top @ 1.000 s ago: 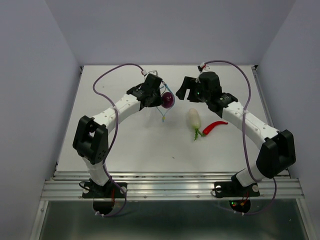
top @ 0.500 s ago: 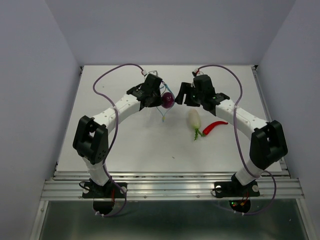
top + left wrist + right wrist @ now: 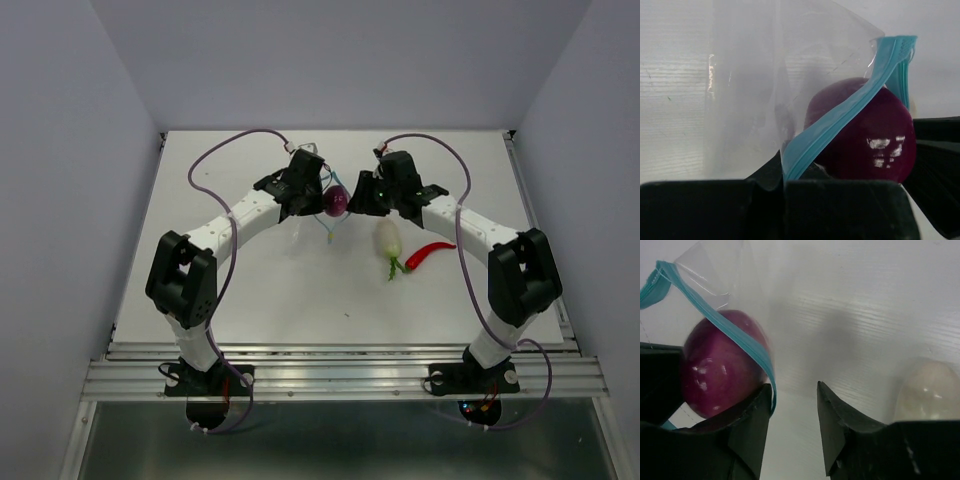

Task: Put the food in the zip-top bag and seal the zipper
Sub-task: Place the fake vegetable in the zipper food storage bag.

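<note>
My left gripper (image 3: 312, 195) is shut on the light blue zipper (image 3: 840, 125) of the clear zip-top bag (image 3: 750, 90). It holds the bag up at the back middle of the table. The dark purple ball (image 3: 335, 199) sits at the bag's mouth, and the zipper strip (image 3: 725, 327) runs across it (image 3: 720, 365). My right gripper (image 3: 358, 195) is open just right of the ball. In the right wrist view its left finger (image 3: 752, 415) is against the ball and the strip. The white radish (image 3: 388, 237) and the red chili (image 3: 428, 253) lie on the table in front of it.
The white table (image 3: 260, 290) ends in walls at the back and sides. A metal rail (image 3: 340, 375) runs along its near edge. Purple cables loop over both arms.
My right gripper has moved down and slightly left, right beside the purple ball and the bag. The left arm, bag, radish and chili have stayed put.
</note>
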